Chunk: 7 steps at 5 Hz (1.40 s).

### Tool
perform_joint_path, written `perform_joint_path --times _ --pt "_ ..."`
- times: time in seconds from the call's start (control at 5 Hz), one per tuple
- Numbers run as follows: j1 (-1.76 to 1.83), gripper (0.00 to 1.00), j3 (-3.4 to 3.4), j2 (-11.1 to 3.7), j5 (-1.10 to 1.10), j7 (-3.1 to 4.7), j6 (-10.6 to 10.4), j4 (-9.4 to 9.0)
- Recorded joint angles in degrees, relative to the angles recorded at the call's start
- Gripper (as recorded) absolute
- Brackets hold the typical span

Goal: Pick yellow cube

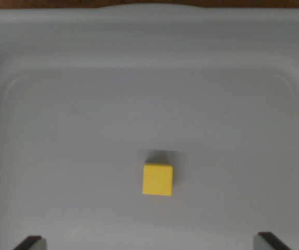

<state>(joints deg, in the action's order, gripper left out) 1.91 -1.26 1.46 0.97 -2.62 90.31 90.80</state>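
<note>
Yellow and unmarked, the cube (157, 179) sat flat on the pale tray (61, 130), ahead of the gripper (150, 242) and roughly centred between its two dark fingertips (29, 242), touching neither. The gripper was spread wide and held nothing. No writing or label could be read anywhere.

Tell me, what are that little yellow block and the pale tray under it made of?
The yellow cube looks like painted wood or hard plastic: flat matte faces, crisp edges, no gloss. The picture is too soft to say which. The tray looks like moulded plastic, pale grey-white with a dull sheen, going by its rounded corners and the smooth raised rim pressed into it.
</note>
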Motion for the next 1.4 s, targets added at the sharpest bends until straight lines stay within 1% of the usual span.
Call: perform_joint_path --times 0.6,1.0,1.2,1.4 --pt "0.00 0.00 0.00 0.00 0.00 0.00 0.00 0.00" --pt "0.00 0.00 0.02 -0.10 -0.02 0.02 -0.26 -0.19" --pt "0.00 0.00 0.05 -0.34 -0.07 0.07 -0.86 -0.64" --pt "0.00 0.00 0.05 -0.34 -0.07 0.07 -0.86 -0.64"
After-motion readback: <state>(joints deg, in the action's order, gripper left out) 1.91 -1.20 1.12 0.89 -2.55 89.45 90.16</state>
